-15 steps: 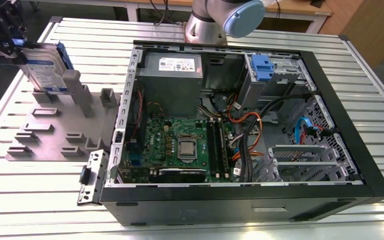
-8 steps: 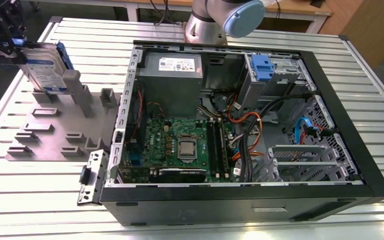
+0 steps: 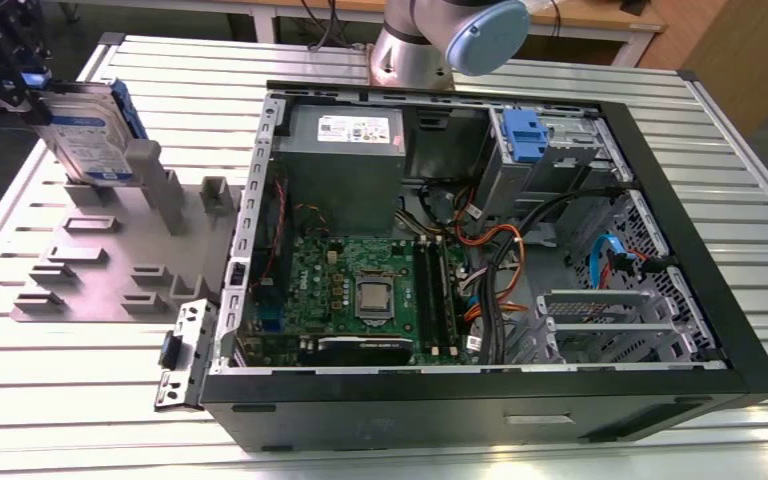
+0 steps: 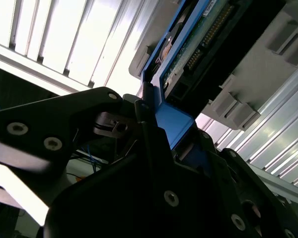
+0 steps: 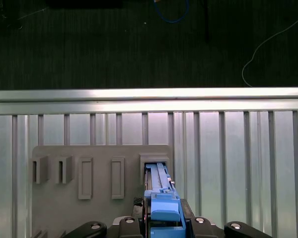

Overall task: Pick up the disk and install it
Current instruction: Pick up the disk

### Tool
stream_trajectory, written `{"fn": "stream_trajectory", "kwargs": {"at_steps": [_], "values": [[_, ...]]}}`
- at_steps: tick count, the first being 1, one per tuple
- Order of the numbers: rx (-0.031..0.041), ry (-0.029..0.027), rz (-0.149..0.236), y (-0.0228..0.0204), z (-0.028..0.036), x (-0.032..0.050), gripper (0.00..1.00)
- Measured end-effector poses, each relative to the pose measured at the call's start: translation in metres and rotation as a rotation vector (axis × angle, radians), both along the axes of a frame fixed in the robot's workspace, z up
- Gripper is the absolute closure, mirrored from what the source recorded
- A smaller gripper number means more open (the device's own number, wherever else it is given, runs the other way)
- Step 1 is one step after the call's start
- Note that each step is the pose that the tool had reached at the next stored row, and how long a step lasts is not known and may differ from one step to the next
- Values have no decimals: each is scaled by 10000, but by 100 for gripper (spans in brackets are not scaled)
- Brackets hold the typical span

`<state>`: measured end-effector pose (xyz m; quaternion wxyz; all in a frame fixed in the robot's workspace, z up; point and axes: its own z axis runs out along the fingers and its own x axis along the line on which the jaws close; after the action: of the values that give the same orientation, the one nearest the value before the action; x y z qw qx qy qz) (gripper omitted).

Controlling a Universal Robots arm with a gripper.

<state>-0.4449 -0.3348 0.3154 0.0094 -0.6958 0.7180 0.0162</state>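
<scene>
1. My gripper [image 3: 27,85]: closed on the upper end of the disk [image 3: 88,135]. In both wrist views my black fingers [image 4: 144,124] flank its blue bracket [image 5: 162,210].
2. Disk: silver-grey hard drive with a blue-and-white label, standing upright at the exterior view's left, well apart from the computer case [image 3: 684,210]. Its lower end is at the tall slot of the grey fixture [image 3: 104,270]; I cannot tell whether it is seated there or lifted clear.
3. Grey fixture: a plate of upright slots and pockets [image 5: 85,177] lying on the slatted aluminium table [image 3: 64,400], just beside the case.
4. Computer case: side open, showing the power supply [image 3: 344,150], the motherboard [image 3: 357,280] and a blue clip [image 3: 524,135] at the drive bay.
5. My arm's base [image 3: 431,40]: behind the case.
</scene>
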Motion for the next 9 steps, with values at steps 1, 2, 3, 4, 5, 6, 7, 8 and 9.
{"fn": "stream_trajectory", "kwargs": {"at_steps": [1, 2, 3, 4, 5, 6, 7, 8, 9], "values": [[0, 0, 0, 0, 2, 0, 63], [0, -1, 0, 0, 5, 0, 63], [0, -1, 0, 0, 7, 0, 63], [1, -2, 0, 0, 8, 0, 63], [0, -1, 0, 0, 12, 0, 63], [0, -1, 0, 0, 15, 0, 63], [0, -1, 0, 0, 19, 0, 63], [0, -1, 0, 0, 24, 0, 63], [1, -2, 0, 0, 27, 0, 63]]}}
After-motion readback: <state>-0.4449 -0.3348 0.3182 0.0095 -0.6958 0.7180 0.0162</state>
